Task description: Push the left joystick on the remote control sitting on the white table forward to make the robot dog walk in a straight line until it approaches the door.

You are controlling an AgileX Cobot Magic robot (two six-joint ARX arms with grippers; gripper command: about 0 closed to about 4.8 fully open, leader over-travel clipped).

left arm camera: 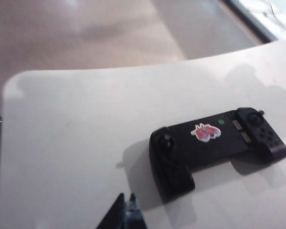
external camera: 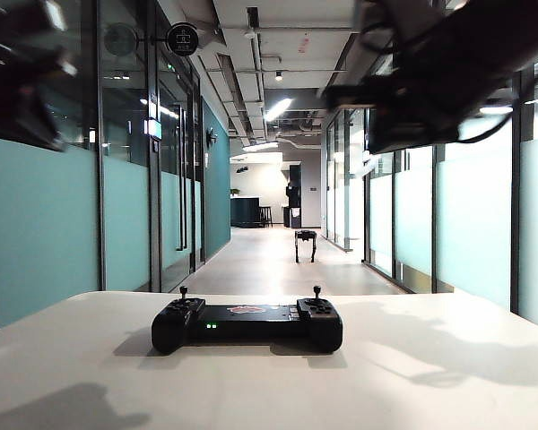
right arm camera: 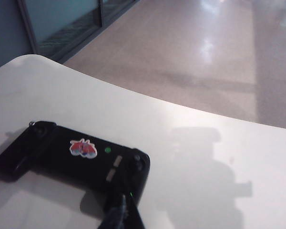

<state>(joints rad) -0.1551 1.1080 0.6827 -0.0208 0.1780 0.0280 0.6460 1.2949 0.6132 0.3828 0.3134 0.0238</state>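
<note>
**Grippers hang over the remote**

Your right gripper (right arm camera: pixel 120 210) is clenched empty above the remote control (external camera: pixel 247 324); your left gripper (left arm camera: pixel 125 213) looks pinched too. The remote control rests mid white table (external camera: pixel 63 358). Down the corridor stands the robot dog (external camera: pixel 305 243).

Open white table (external camera: pixel 63 358) around remote control (external camera: pixel 247 323)

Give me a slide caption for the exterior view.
Remote control on the white table, robot dog down the corridor, both arms raised, blurred, above.
</note>
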